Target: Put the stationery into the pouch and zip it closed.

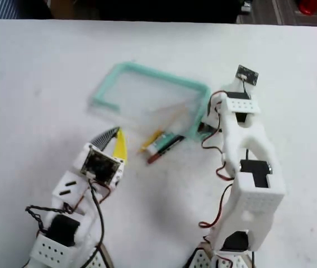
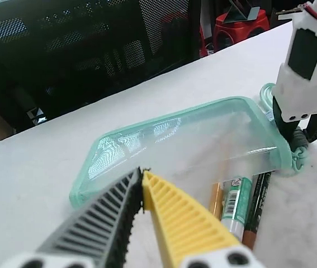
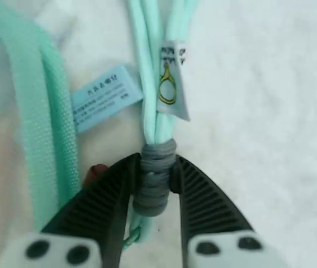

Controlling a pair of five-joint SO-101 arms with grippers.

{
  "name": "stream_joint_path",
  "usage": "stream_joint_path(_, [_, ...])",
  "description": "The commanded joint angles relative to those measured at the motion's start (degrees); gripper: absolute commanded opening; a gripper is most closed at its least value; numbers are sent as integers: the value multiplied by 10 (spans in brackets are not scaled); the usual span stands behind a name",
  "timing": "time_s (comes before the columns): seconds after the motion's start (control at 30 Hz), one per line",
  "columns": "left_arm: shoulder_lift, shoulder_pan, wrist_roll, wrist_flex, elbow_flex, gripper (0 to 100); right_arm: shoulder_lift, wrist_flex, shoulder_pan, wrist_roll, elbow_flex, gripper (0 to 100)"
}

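Pens (image 1: 161, 144) are seen lying part-way in the mouth of the pouch (image 1: 158, 75) on the bench (image 1: 35, 84), not yet zipped, while its cord (image 3: 152, 67) is pinched by the right tool (image 3: 156, 164) and the left tool (image 2: 142, 174) is held closed, empty, beside the pens.

Both arms are white plastic shells dotted with small holes, black motors (image 1: 254, 167) set inside, thin red and black cables (image 1: 98, 219) trailing. The left arm (image 1: 69, 212) has ribbed fingers (image 2: 180, 218), one yellow, one grey; the right arm (image 1: 247, 184) has black ribbed fingers (image 3: 105, 198).
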Motion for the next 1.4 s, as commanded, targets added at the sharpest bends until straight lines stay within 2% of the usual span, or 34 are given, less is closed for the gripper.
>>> stream_joint_path(0.0, [-7,1,13,-12,-3,24,-5,4,-8,-2,-14,16])
stream_joint_path(0.2, [-7,-5,24,4,-12,24,-5,4,-8,-2,-13,16])
stream_joint_path(0.33, [-7,-24,138,120,-91,24,-5,4,-8,-2,-13,16])
stream_joint_path(0.37, [-7,-26,148,146,-110,25,-5,4,-8,-2,-13,16])
stream_joint_path(0.63, [-7,-26,138,164,-131,132,-5,5,-8,-2,-13,16])
stream_joint_path(0.77, [-7,-24,131,164,-132,132,-5,5,-8,-2,-13,16])
stream_joint_path(0.87, [-7,-7,65,169,-141,116,-5,5,-8,-2,-13,16])
stream_joint_path(0.97, [-7,18,11,169,-143,23,-5,5,-10,-2,-13,16])
stream_joint_path(1.03, [-7,22,1,166,-143,32,-5,5,-11,-2,-13,16])
stream_joint_path(1.17, [-7,13,47,166,-149,24,-5,5,-12,-2,-13,16])
stream_joint_path(1.37, [-7,-55,198,167,-156,24,-5,5,-12,-2,-13,16])
